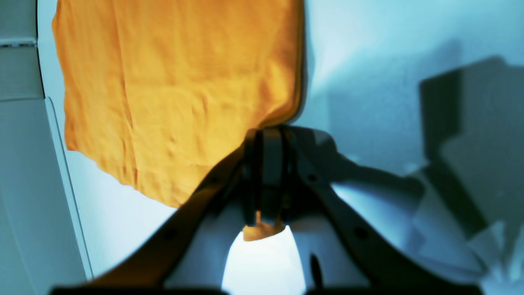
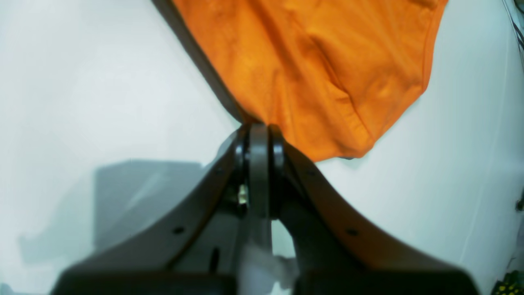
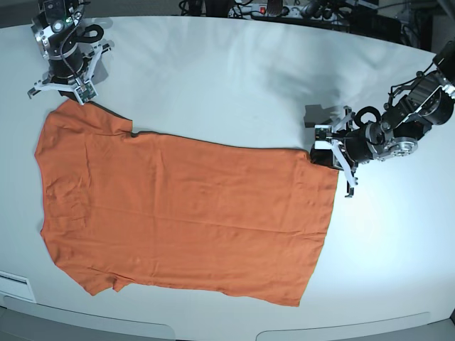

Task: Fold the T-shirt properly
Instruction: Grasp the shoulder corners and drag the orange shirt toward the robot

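Observation:
The orange T-shirt [image 3: 185,213] lies spread flat on the white table, sleeves at the left and hem at the right in the base view. My left gripper [image 3: 321,150] sits at the far hem corner. In the left wrist view it [image 1: 265,133] is shut on the T-shirt [image 1: 172,90], with a scrap of orange fabric showing between the fingers. My right gripper [image 3: 71,98] is at the far sleeve's tip. In the right wrist view its jaws [image 2: 258,128] are pressed together where the T-shirt [image 2: 319,69] edge runs into them.
The white table [image 3: 234,85] stretches bare beyond the shirt's far side. Cables and a power strip [image 3: 284,11] line the back edge. The table's front edge [image 3: 213,330] runs just below the shirt's near side.

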Controlling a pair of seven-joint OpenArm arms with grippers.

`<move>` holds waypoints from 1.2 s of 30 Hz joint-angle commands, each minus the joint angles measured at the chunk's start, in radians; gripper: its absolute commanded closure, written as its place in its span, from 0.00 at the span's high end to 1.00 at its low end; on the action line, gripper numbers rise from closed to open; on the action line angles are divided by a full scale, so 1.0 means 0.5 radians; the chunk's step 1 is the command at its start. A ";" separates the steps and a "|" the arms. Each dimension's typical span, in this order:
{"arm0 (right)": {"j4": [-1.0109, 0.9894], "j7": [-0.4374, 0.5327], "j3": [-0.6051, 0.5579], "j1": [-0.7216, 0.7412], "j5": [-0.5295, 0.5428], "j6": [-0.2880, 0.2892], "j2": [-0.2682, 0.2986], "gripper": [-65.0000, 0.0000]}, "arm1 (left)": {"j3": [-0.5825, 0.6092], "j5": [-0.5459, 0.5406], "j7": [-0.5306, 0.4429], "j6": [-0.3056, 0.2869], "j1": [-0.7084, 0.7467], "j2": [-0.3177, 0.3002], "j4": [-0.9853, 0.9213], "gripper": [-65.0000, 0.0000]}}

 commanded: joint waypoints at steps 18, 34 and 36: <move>0.498 -0.262 0.014 -0.314 -0.030 -0.018 0.229 0.00 | 0.021 -0.031 0.208 -0.023 0.192 -0.538 0.729 0.00; 0.760 -0.426 0.014 -0.966 -0.262 -0.381 0.227 0.00 | 0.021 -0.009 0.511 0.173 0.478 -0.694 1.216 0.00; 0.760 -0.446 0.014 -1.026 -0.335 -0.421 0.227 0.00 | 0.021 -0.010 0.571 0.164 0.478 -0.697 1.244 0.00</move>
